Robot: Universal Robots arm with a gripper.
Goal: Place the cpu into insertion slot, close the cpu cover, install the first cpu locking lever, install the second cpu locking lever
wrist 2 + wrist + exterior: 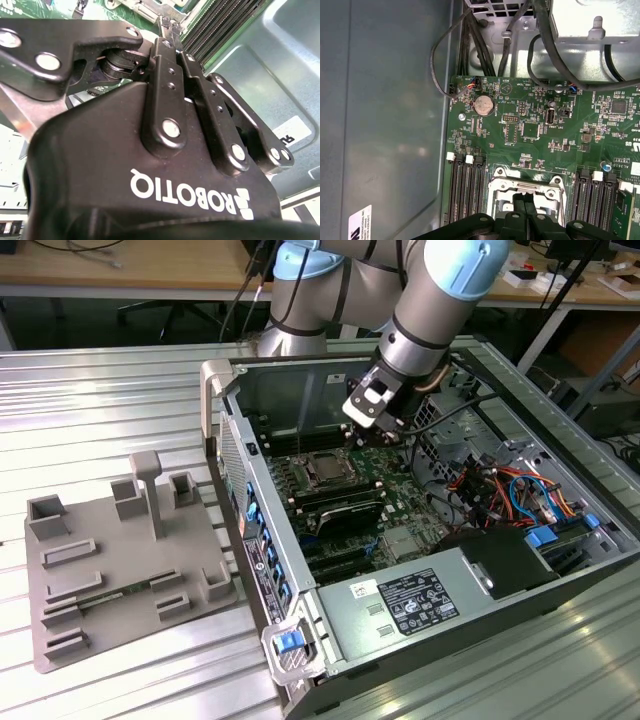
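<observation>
My gripper (385, 430) hangs inside the open computer case, above the green board and a little toward the exterior view's right of the insertion slot (325, 468). In both wrist views the fingertips (167, 25) are pressed together with nothing visible between them. In the first wrist view my gripper (525, 204) overlaps the middle of the slot. The silvery cpu cover (492, 192) lies flat around the slot. A grey square sits in the slot's middle in the exterior view; I cannot tell whether it is the cpu.
Long black memory slots (465, 187) flank the socket on both sides. Black cables (470, 40) run along the case wall. Coloured wiring (510, 490) lies in the exterior view's right part of the case. A grey fixture plate (110, 570) lies on the table.
</observation>
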